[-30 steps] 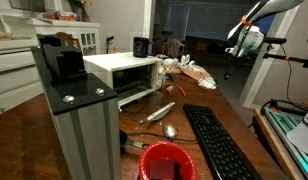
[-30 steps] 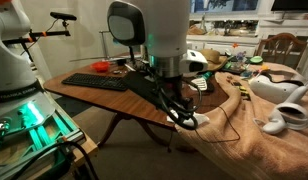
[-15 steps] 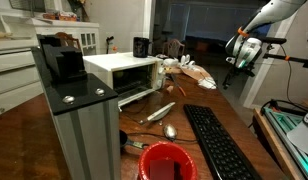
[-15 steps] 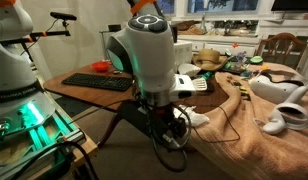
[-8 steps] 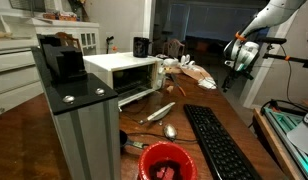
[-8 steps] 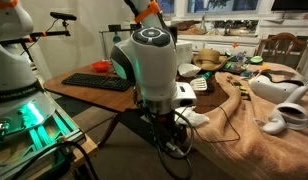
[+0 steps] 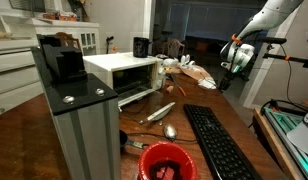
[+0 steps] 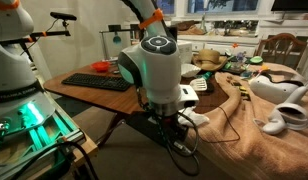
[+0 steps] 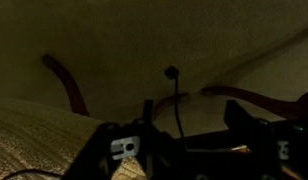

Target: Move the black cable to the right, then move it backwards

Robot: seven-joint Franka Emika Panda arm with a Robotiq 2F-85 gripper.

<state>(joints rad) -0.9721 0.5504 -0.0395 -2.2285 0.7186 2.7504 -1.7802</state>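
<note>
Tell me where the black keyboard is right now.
In an exterior view the black keyboard lies on the wooden table, on the right side, just right of the red container and the spoon.

Worktop (image 7: 199,100): dark wood, polished, semi-gloss. Keyboard (image 7: 216,140) at 5 o'clock: matt black plastic. Cup (image 7: 166,162) at 6: glossy red plastic. Spoon (image 7: 169,131): shiny metal. Microwave (image 7: 119,68): smooth white casing. Post (image 7: 79,130) at 8: grey metal, glossy black cap. Arm shell (image 8: 159,65): glossy white plastic. Cloth (image 8: 264,140): beige, rough weave. Black cable (image 9: 178,100): thin, matt.

keyboard (image 7: 219,145) rt of spoon (image 7: 170,130), microwave (image 7: 122,72) behind
</note>
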